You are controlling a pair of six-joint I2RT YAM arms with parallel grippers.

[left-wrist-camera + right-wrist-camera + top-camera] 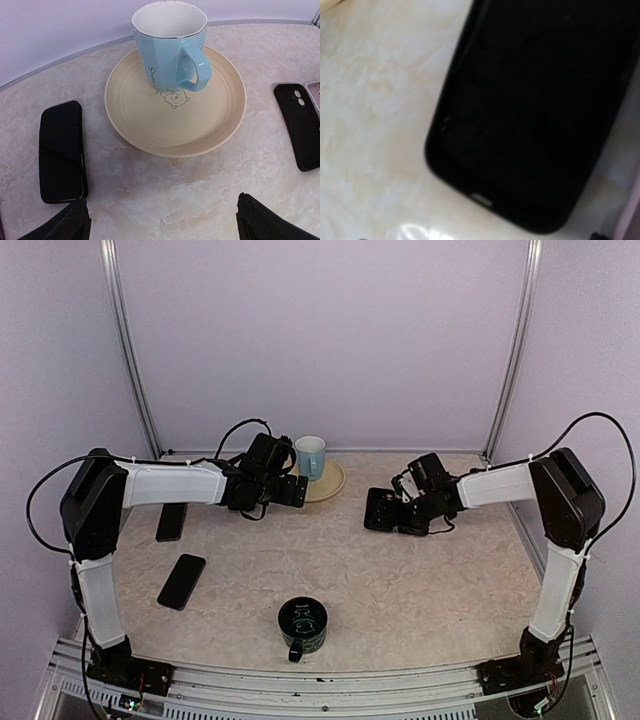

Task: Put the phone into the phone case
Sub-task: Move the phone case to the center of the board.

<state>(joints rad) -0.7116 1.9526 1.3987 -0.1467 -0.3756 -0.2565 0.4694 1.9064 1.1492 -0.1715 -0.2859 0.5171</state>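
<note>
— Beige marbled table (420, 580), lilac walls. Where's the phone (181, 581)?
— Flat at eight o'clock. The black case (530, 115) lies at two o'clock, beneath the right gripper (383, 510).
— Their jaws?
— Left gripper (162, 220) is spread wide and empty, facing a blue mug (167, 45) on a plate (135, 125). Right: also open and empty.

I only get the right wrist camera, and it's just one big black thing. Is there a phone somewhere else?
Observer: Yes. The left wrist camera shows a black phone lying flat, to the left of a cream plate.
Operator: Is the left gripper holding it?
Observer: No. The left gripper is open, with nothing between its fingers.
Operator: Is anything on the plate?
Observer: A blue mug stands upright on it.
</note>
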